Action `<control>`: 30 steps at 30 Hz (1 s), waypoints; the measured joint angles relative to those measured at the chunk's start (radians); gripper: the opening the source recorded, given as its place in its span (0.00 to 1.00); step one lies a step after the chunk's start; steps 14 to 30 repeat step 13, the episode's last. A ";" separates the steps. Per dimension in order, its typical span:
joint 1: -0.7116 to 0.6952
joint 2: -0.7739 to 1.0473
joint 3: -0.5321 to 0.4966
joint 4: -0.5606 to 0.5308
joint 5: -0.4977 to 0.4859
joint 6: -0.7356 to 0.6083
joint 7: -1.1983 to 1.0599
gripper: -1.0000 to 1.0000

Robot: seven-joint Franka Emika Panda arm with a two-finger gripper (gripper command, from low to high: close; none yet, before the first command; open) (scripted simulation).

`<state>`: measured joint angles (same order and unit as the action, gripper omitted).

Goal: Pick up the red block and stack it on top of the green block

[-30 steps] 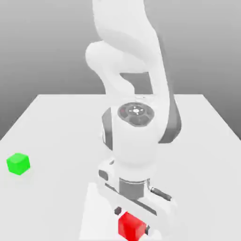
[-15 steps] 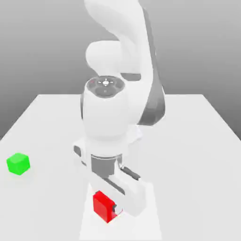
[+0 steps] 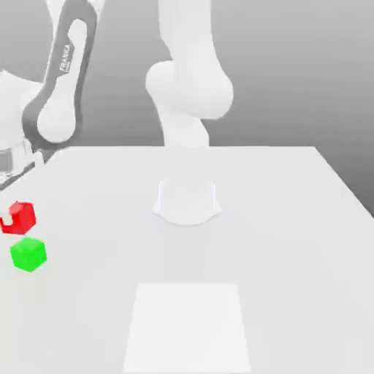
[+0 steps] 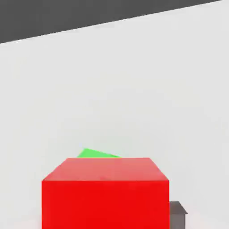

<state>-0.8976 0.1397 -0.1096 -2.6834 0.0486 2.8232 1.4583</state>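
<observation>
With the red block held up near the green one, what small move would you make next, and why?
Probably a short sideways nudge to centre it before lowering. In the exterior view the red block hangs above the green block, slightly toward that view's left. In the hand view just a sliver of green peeks past the red block.

Plain white table (image 3: 292, 219) here. The green block (image 3: 28, 253) sits on it near the exterior view's left edge. The arm's round base (image 3: 187, 202) is planted mid-table.

The red block (image 4: 105, 193) hides most of the green block (image 4: 98, 154); the pincer (image 3: 9, 219) is cut off at the exterior view's left edge.
</observation>
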 joint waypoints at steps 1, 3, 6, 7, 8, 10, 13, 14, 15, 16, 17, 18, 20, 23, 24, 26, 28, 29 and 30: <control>-0.003 0.019 0.005 0.001 0.006 0.018 -0.004 1.00; -0.003 0.019 0.005 0.001 0.006 0.018 -0.004 1.00; -0.003 0.019 0.005 0.001 0.006 0.018 -0.004 1.00; -0.004 0.028 0.008 0.001 0.010 0.026 -0.007 1.00; -0.002 0.015 0.005 0.000 0.005 0.013 -0.004 1.00; 0.000 -0.041 -0.001 -0.002 -0.016 -0.040 0.012 1.00; -0.006 -0.145 -0.003 -0.007 -0.048 -0.139 0.034 1.00; -0.006 -0.145 -0.003 -0.007 -0.048 -0.139 0.034 1.00; -0.006 -0.145 -0.003 -0.007 -0.048 -0.139 0.034 1.00; -0.006 -0.145 -0.003 -0.007 -0.048 -0.139 0.034 1.00; -0.006 -0.145 -0.003 -0.007 -0.048 -0.139 0.034 1.00; -0.006 -0.145 -0.003 -0.007 -0.048 -0.139 0.034 1.00; -0.006 -0.145 -0.003 -0.007 -0.048 -0.139 0.034 1.00; -0.006 -0.145 -0.003 -0.007 -0.048 -0.139 0.034 1.00; -0.006 -0.145 -0.003 -0.007 -0.048 -0.139 0.034 1.00; -0.006 -0.145 -0.003 -0.007 -0.048 -0.139 0.034 1.00; -0.006 -0.145 -0.003 -0.007 -0.048 -0.139 0.034 1.00; -0.006 -0.145 -0.003 -0.007 -0.048 -0.139 0.034 1.00; -0.006 -0.145 -0.003 -0.007 -0.048 -0.139 0.034 1.00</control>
